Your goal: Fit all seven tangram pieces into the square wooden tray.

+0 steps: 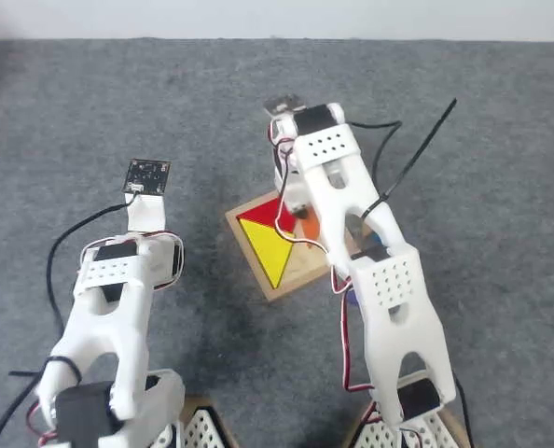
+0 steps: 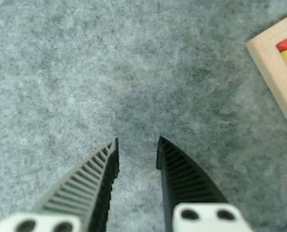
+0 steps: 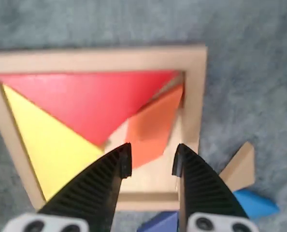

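Hovering over the orange piece [image 3: 153, 128] inside the tray [image 3: 194, 96], the right end effector [image 3: 150, 157] was spread and empty. Left end effector [image 2: 137, 145] sat beside the tray, also spread, so right was nearer.

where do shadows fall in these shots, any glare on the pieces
High view: a soft shadow lies on the carpet along the tray's lower-left edge. Left wrist view: a dim patch on the carpet just ahead of the left gripper. Right wrist view: even light, no hard glare on the red triangle, yellow triangle or orange piece.
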Robot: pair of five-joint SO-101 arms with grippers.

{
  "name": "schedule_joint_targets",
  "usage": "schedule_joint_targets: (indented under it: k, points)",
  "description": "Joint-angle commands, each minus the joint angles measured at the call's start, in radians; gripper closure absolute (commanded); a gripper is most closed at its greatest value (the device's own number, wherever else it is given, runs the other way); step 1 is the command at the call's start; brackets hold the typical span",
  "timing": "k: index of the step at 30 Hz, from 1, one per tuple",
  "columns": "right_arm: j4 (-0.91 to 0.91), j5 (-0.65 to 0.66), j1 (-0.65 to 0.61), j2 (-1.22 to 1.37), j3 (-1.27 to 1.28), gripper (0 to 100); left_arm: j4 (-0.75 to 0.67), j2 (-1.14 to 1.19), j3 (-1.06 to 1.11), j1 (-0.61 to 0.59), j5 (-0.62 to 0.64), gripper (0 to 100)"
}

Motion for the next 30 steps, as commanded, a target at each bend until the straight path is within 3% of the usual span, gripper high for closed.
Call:
schedule_joint_targets:
  k: [1, 14, 30]
  points:
    - [0.016, 0.046, 0.013, -0.102, 0.114, 83.6, -0.018, -0.008, -0.002, 0.006, -0.006, 88]
    - [-0.065, 0.080, 0.131, -0.001, 0.081, 83.6, -0.018, -0.008, -0.002, 0.006, -0.006, 88]
    - [-0.179, 0.046, 0.074, 0.008, -0.020, 83.4, -0.018, -0.008, -0.002, 0.006, -0.006, 88]
